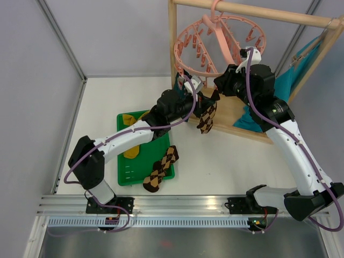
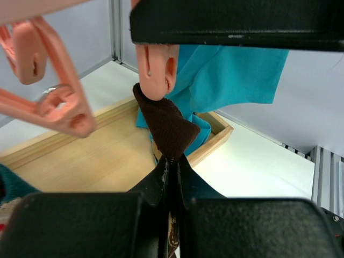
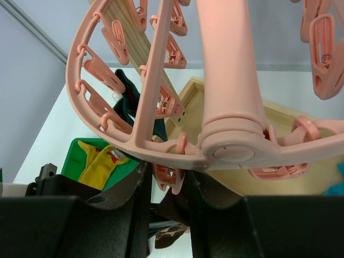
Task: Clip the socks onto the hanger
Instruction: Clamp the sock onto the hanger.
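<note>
The pink hanger (image 1: 215, 40) hangs by its hook from the wooden rack's top bar. My left gripper (image 2: 173, 161) is shut on a brown argyle sock (image 2: 171, 123), whose top edge touches the mouth of a pink clip (image 2: 156, 67). In the top view this sock (image 1: 207, 115) dangles below the ring. My right gripper (image 3: 167, 174) is shut on that clip (image 3: 174, 180), one finger on each side, under the hanger's ring (image 3: 156, 64). A second argyle sock (image 1: 161, 169) and mustard yellow socks (image 1: 130, 150) lie on the green tray (image 1: 126, 174). A dark teal sock (image 3: 126, 88) hangs among the clips.
The wooden rack frame (image 1: 173, 43) stands at the back right on a wooden base (image 2: 80, 156). A turquoise cloth (image 2: 231, 75) hangs on the rack behind the clip. Grey walls enclose the white table at the left and back.
</note>
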Robot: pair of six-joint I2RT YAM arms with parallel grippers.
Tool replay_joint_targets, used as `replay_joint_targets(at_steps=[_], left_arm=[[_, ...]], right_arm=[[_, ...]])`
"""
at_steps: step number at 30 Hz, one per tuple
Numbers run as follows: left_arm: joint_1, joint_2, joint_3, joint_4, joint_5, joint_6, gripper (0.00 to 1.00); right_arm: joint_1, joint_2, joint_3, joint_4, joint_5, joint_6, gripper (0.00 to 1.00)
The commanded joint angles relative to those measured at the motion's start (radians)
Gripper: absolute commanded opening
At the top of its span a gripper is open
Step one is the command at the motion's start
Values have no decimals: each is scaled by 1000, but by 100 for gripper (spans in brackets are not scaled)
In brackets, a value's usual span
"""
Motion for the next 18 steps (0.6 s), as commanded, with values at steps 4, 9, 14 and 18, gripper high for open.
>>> replay_joint_targets(at_steps=[4, 9, 14, 18], left_arm=[[-11, -1, 3, 46, -43, 44, 2], [-11, -20, -2, 54, -70, 48, 2], [-11, -20, 9, 48, -61, 53, 2], [-11, -21, 6, 49, -52, 53, 2]], right_arm=[[0, 9, 51, 79, 10, 17, 0], [0, 9, 49, 69, 25, 13, 0], [0, 14, 54, 66, 36, 9, 0], [0, 17, 55, 63, 45, 6, 0]])
